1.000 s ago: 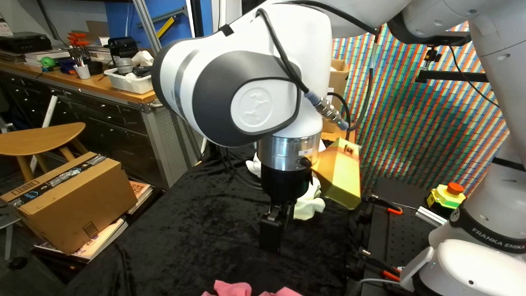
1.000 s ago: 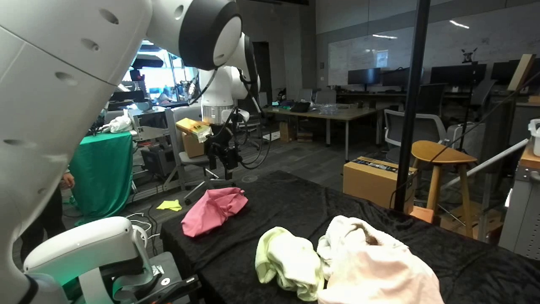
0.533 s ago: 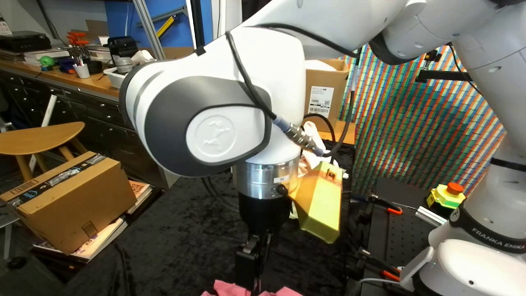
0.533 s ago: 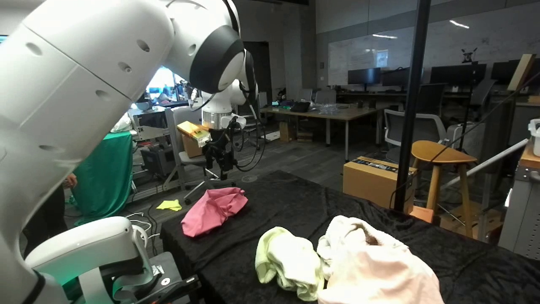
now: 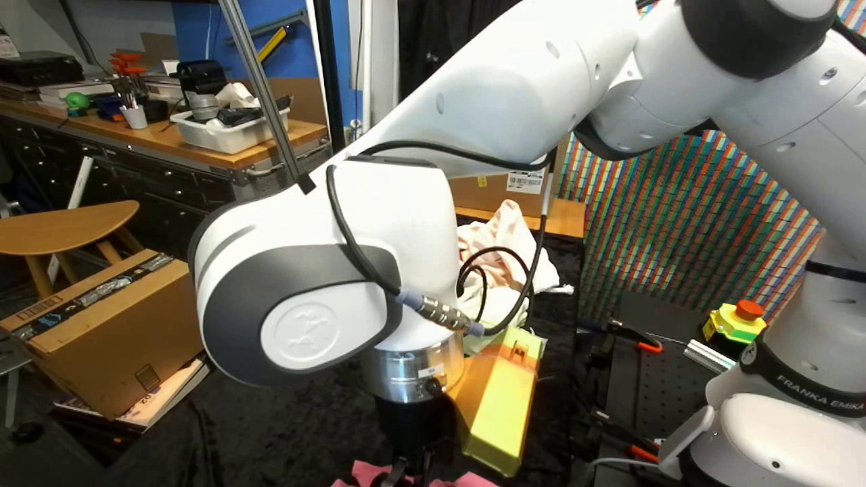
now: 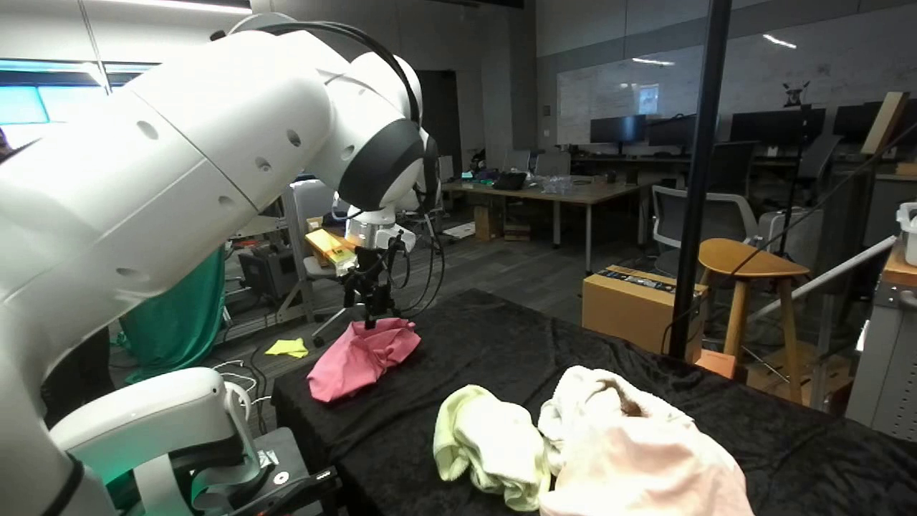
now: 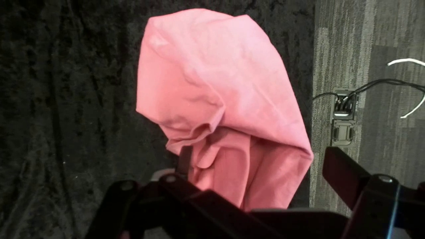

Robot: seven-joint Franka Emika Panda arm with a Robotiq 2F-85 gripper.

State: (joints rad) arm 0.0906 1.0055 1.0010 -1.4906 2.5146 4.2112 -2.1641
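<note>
Hangs at the edge of the black table [image 6: 516, 344], low above the pink cloth [image 7: 219, 73], with the gripper [image 7: 260, 161] spread wide. In the wrist view, straddles the crumpled end of the cloth, with one finger [image 7: 185, 159] over its side and the other in line with the floor [image 7: 345, 43] past the table's edge. Cannot tell touching from hovering at the fingertips.

On the floor side, has hardly any table to spare: reaches the border there with one corner of the cloth. On the opposite side, opens onto a broad stretch of black table. In an exterior view, runs on across that black to the green cloth [image 6: 494, 444] and the peach cloth [image 6: 645, 459], bunched side by side, well apart from the gripper. Close alongside the gripper, carries a tilted yellow box [image 5: 500, 412]. At another edge, meets a black post [image 6: 698, 179] and a carton [image 6: 627, 312].

As for looks, shows plain rose-pink, smooth and rounded like a hood at one end, ruffled in the middle, sunk into deep shaded pleats toward the gripper. Lies in a loose heap.
</note>
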